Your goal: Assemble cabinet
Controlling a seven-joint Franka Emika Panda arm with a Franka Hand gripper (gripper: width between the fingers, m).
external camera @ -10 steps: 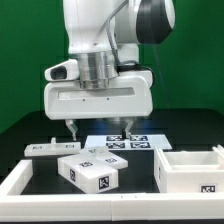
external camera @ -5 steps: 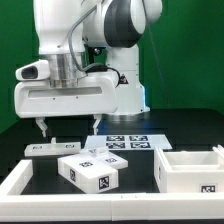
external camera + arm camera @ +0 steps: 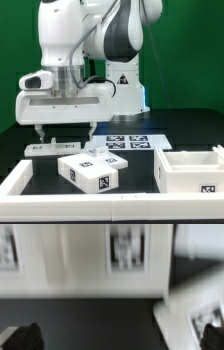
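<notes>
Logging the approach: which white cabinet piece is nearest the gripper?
The flat narrow panel at the exterior view's left, just below the open gripper; the tagged block and the open box body lie farther off.

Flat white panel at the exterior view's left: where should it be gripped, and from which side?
Probably take the panel by the small raised knob at its middle, coming straight down from above. It lies flat on the table, long and low, but the upright knob gives the fingers opposing faces.
</notes>
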